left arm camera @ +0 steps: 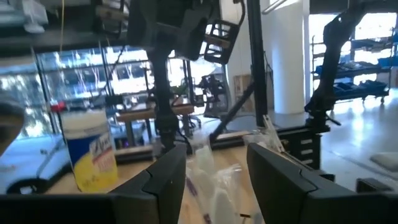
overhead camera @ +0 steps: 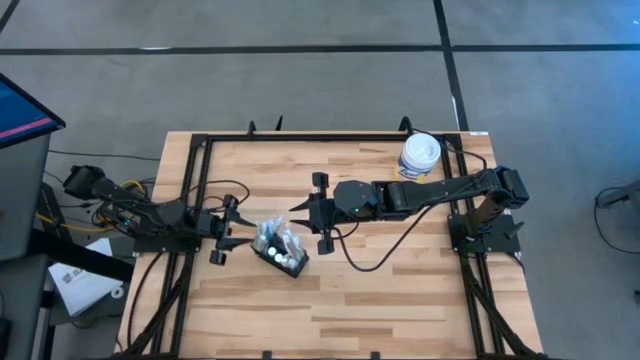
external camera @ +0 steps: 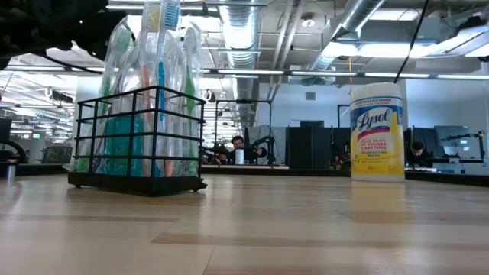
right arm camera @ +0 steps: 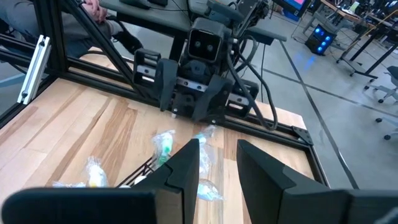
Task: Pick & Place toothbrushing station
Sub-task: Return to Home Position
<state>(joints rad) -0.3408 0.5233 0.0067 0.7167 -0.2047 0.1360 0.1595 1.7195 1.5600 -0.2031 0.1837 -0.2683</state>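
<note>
The toothbrushing station (overhead camera: 281,250) is a small black wire holder with several plastic-wrapped toothbrushes standing upright in it. It rests on its base on the wooden table, left of centre, and shows in the low view (external camera: 137,141). My left gripper (overhead camera: 238,235) is open just to its left, aimed at the wrapped brushes (left arm camera: 214,183) and apart from them. My right gripper (overhead camera: 300,212) hovers open above the station's far right side, looking down on the brush tops (right arm camera: 163,144). Its fingers have nothing between them.
A yellow wipes canister with a white lid (overhead camera: 420,155) stands upright at the table's far right, also in the low view (external camera: 377,131). A black cable (overhead camera: 370,262) hangs from the right arm over the table's middle. Black frame rails (overhead camera: 190,190) border the table.
</note>
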